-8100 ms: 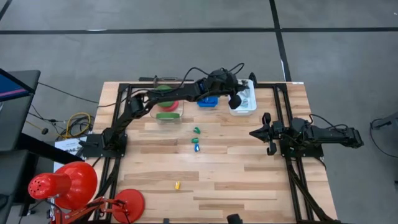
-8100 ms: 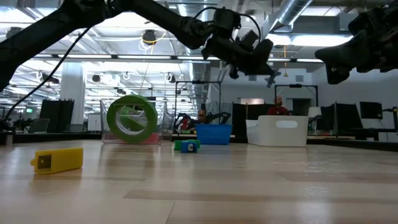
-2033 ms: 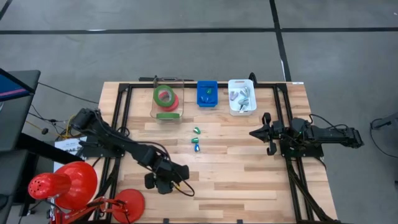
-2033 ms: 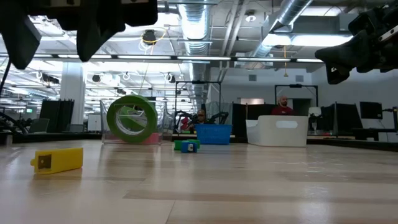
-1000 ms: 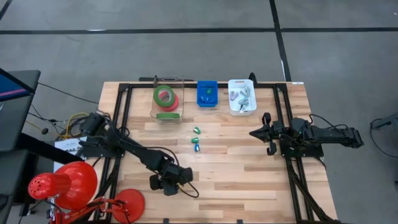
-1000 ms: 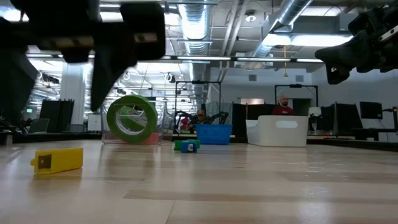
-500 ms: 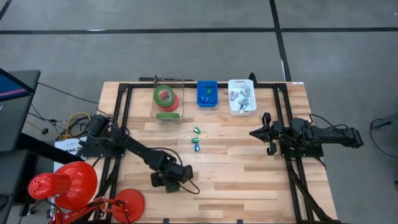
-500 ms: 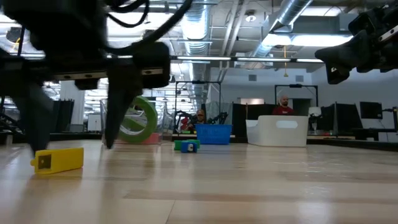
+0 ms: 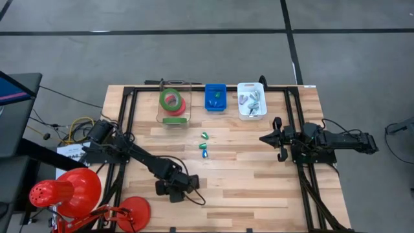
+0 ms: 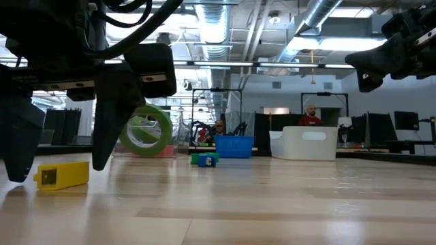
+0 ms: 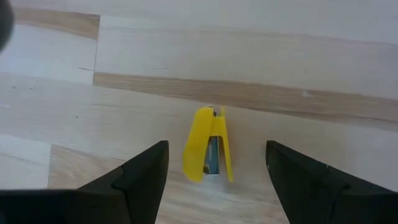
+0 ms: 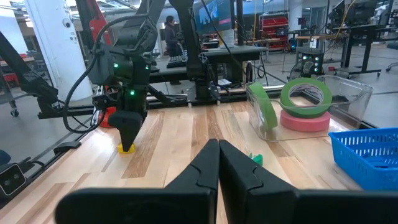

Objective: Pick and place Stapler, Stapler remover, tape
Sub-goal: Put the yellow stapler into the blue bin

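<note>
A small yellow stapler (image 11: 208, 146) lies flat on the wood table near its front edge. My left gripper (image 9: 183, 188) points steeply down over it, open, one finger on each side of the stapler (image 10: 63, 175) without touching it; the gripper hides it in the high view. Green and pink tape rolls (image 9: 172, 101) sit in a clear container (image 9: 187, 116) at the far side. My right gripper (image 9: 270, 138) waits shut and level at the table's right.
A blue bin (image 9: 215, 97) and a white bin (image 9: 251, 100) stand beside the tape container at the far edge. Small green and blue items (image 9: 204, 147) lie mid-table. A red lamp (image 9: 65, 191) stands on the near left corner.
My left gripper has come down toward the yellow stapler and opened, until its fingers reach down on either side of it. The stapler has not moved.
</note>
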